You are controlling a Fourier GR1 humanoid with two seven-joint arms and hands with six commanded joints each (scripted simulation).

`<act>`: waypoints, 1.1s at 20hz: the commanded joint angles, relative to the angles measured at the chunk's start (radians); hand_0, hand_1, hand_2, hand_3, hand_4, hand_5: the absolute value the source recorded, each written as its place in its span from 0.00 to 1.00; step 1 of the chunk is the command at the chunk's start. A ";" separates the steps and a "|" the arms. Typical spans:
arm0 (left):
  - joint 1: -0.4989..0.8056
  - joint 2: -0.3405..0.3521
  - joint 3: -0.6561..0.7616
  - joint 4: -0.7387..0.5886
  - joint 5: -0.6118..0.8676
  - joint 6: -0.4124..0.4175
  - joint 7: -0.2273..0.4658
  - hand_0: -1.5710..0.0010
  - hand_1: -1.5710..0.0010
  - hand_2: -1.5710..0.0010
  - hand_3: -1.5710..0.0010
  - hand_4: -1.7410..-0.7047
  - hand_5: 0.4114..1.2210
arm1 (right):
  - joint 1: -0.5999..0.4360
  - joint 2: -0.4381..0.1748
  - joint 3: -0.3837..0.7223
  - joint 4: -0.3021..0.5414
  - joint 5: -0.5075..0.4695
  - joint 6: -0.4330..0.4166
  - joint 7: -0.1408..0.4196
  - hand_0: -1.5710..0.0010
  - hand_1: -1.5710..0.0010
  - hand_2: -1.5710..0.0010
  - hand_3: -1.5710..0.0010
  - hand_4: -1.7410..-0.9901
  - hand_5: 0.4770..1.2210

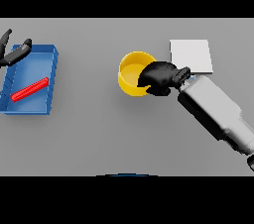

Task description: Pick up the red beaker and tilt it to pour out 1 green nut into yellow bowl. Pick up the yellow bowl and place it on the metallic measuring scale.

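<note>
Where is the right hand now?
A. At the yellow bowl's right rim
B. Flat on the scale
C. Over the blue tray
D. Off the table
A: the right hand is curled at the right rim of the yellow bowl, left of the scale; the left hand is the one by the blue tray.

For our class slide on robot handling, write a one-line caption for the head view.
Right hand grips the yellow bowl beside the metallic scale; left hand hovers over the blue tray.
</note>
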 commanded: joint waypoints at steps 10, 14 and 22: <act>0.006 -0.001 0.023 -0.009 0.042 -0.016 0.011 1.00 1.00 1.00 1.00 0.89 0.38 | 0.011 -0.119 -0.082 -0.076 -0.016 -0.009 0.062 0.02 0.00 0.05 0.25 0.00 1.00; 0.011 0.002 0.027 -0.038 0.052 -0.015 0.047 1.00 1.00 1.00 1.00 0.87 0.40 | -0.021 -0.144 -0.123 0.017 -0.003 -0.100 0.038 0.01 0.00 0.02 0.26 0.00 1.00; 0.024 -0.006 0.024 -0.075 0.053 0.005 0.095 1.00 1.00 1.00 1.00 0.85 0.43 | -0.090 -0.159 -0.177 0.282 0.013 -0.229 0.013 0.00 0.00 0.02 0.26 0.00 1.00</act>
